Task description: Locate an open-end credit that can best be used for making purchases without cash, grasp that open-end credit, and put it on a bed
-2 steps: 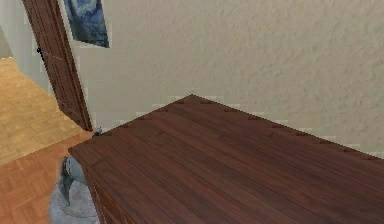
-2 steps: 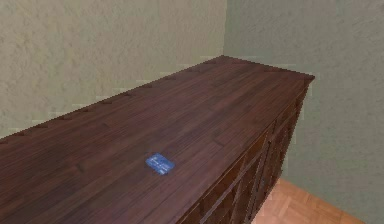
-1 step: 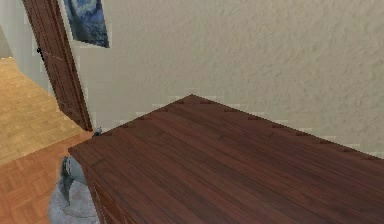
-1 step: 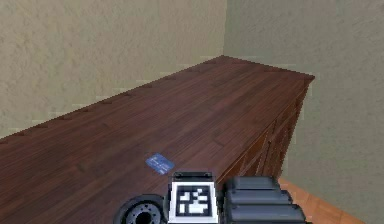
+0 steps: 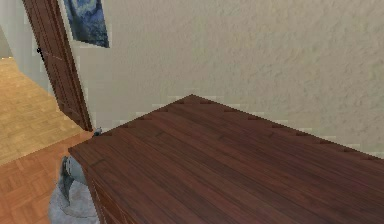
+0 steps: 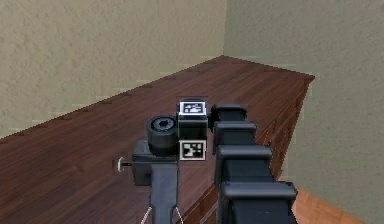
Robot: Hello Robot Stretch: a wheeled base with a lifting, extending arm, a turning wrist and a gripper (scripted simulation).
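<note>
Wall: pale cream wall (image 5: 280, 60) runs behind everything I can see from the console, and turns a corner in the arm side view.
Wooden top: a dark reddish wooden top (image 5: 230, 170) stands against that wall and spreads under and behind the arm.
Floor: wood floor (image 5: 25, 120), lighter past the doorway.
Door: dark brown door (image 5: 58, 60) at the forward view's left.
Arm: dark square bar (image 6: 245, 170) reaching out over the wooden top.
Grey-blue shape: rounded grey-blue shape (image 5: 72, 195) on the floor, just beside the top's near corner.
Picture: blue picture (image 5: 88, 20) on the wall beside the door.
Gripper: gripper (image 6: 165, 210) left of the white markers (image 6: 192, 108); its fingers run off the bottom edge, so I cannot tell whether it holds anything.
Credit card: I cannot tell where it lies.
</note>
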